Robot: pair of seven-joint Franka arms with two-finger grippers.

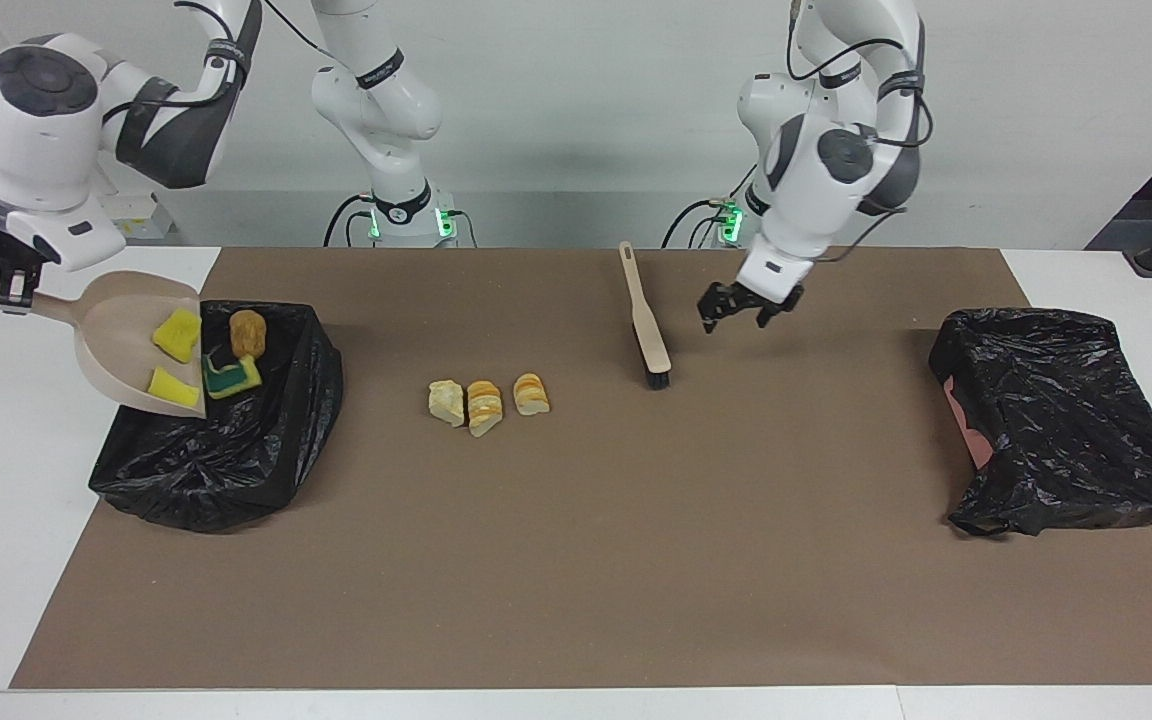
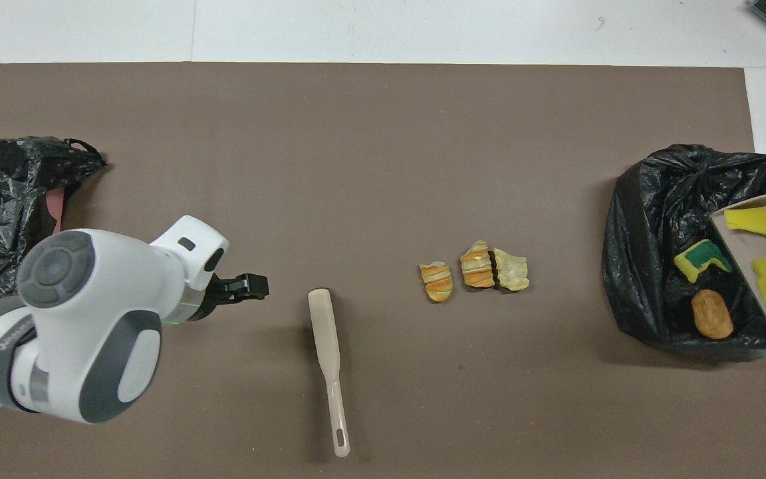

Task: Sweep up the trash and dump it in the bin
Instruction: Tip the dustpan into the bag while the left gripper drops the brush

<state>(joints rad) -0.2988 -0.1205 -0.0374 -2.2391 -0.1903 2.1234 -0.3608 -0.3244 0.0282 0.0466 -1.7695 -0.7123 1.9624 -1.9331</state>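
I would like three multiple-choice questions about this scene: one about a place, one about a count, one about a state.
1. Where does the brush lie?
A. on the brown mat
B. in the dustpan
C. in a black bag

2. How many bread chunks lie on the mat?
A. one
B. three
C. five

3. What is the state of the dustpan?
A. flat on the mat
B. tilted over the black bag
C. upside down on the brush

Answers: 1 A, it lies alone beside the left gripper. 2 B, three lie together. 3 B, the right gripper tips it, scraps sliding out.
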